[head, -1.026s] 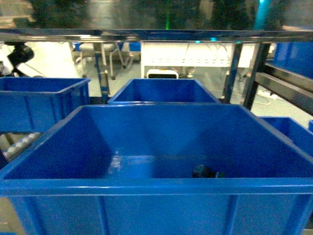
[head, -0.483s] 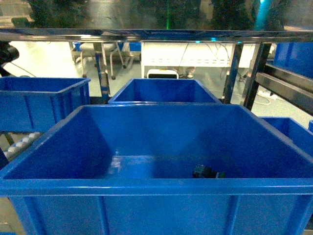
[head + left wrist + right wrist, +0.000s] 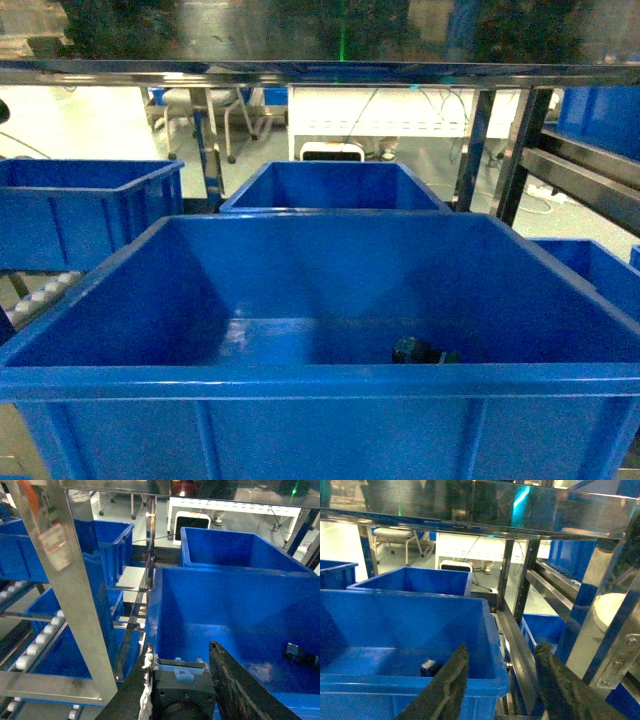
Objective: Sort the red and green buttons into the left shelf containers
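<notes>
My left gripper (image 3: 181, 647) is shut on a dark button body (image 3: 182, 680) with a pale clip on top; its cap is hidden, so I cannot tell its colour. The gripper hovers over the near-left rim of the big blue tub (image 3: 155, 610), beside a steel shelf post (image 3: 75, 590). The left shelf containers (image 3: 112, 545) (image 3: 90, 195) stand beyond that post. Another dark button (image 3: 420, 351) (image 3: 300, 653) (image 3: 430, 667) lies on the big tub's floor at the right front. My right gripper (image 3: 502, 649) is open and empty, over the tub's right rim (image 3: 492, 625). Neither gripper shows in the head view.
A second blue tub (image 3: 335, 185) stands behind the big one. A steel shelf (image 3: 320, 70) runs overhead, with steel rails and posts (image 3: 520, 595) at the right. Roller tracks (image 3: 35, 645) and a lower blue tub (image 3: 70, 650) lie at the left.
A dark shape at the head view's upper left edge has slid out of the frame to the left. The tubs and the button on the tub floor have not moved.
</notes>
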Motion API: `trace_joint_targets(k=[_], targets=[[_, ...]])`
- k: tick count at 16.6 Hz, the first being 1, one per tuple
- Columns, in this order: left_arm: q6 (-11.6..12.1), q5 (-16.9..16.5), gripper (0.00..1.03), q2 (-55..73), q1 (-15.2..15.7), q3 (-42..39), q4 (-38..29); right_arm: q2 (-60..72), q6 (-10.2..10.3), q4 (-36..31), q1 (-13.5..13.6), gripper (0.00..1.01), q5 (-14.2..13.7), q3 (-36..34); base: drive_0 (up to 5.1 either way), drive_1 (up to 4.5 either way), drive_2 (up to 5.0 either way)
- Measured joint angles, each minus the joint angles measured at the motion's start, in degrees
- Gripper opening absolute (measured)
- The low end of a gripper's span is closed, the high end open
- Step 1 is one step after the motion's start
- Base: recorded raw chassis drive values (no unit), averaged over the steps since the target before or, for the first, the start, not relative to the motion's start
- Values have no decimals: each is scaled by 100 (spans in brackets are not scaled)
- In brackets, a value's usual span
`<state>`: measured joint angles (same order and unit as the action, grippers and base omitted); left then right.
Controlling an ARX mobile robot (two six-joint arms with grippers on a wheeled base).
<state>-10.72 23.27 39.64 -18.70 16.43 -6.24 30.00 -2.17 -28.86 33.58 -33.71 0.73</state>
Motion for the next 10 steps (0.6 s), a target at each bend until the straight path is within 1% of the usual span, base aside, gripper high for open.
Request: trace_joint_targets(k=[2,3,4,5,7,8,9,10], targets=[[0,4,27,0,2,0,0,-758,72,717,-577,23,562,-2,0,0,0],[0,7,27,0,4,0,2,-1086,87,977,-848,22,817,-2,0,0,0],[0,7,27,0,4,0,0,-1139,111,944,-885,35,839,-2,0,0,0],[0,4,27,0,4,0,0,-1134,116,966,-883,44,868,-2,0,0,0],[0,4,27,0,4,0,2,-1137,116,968,-883,70,870,-2,0,0,0],[0,7,27,-2,4,0,0,-1137,116,970,-883,77,870,-2,0,0,0],[0,4,27,0,4,0,0,-1137,114,968,-883,86,870,-2,0,0,0],[0,4,27,0,4,0,2,-1137,116,970,-883,99,870,-2,0,0,0]])
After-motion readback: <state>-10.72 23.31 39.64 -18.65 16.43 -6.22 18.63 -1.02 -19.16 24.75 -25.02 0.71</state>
